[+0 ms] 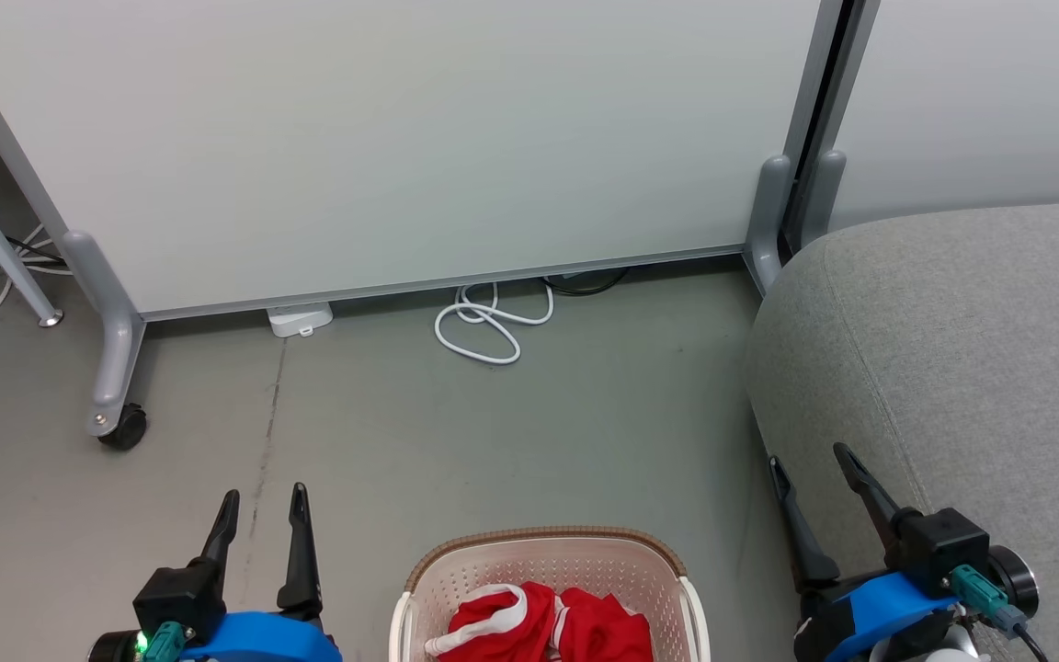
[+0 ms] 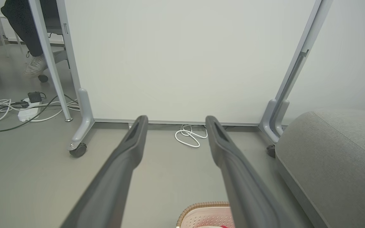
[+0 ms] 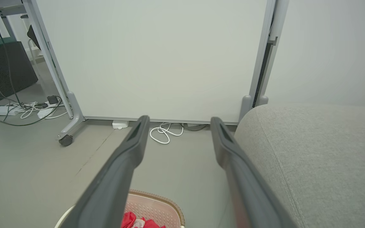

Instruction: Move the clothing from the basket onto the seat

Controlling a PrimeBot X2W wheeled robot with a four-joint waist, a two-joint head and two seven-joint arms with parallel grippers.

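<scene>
While the red garments lie in their basket, none of the task is done, as I judge it.

From the head view, my left tool (image 1: 266, 492) hangs low on the left, its two long dark fingers apart with nothing between them. My right tool (image 1: 807, 455) hangs on the right, likewise apart and empty, just beside the front of the seat (image 1: 952, 349), a large light grey fabric sofa with rounded edges. Between the two stands the cream plastic basket (image 1: 548, 535) with perforated walls and a brown woven-look rim. In it lies the clothing (image 1: 539, 625), soft bright red fabric with white trim, bunched together. I take it the basket sits near the sofa to keep the carry short, and my tools flank it so either can reach in.

From the left wrist view, my fingers point over the grey floor towards a pale wheeled partition panel (image 2: 182, 57) and a coiled white cable (image 2: 190, 136). The basket's rim shows at the bottom edge.

From the right wrist view, the red cloth lies beside the left finger and the sofa is close on the right. This arm looks better placed for the drop.
</scene>
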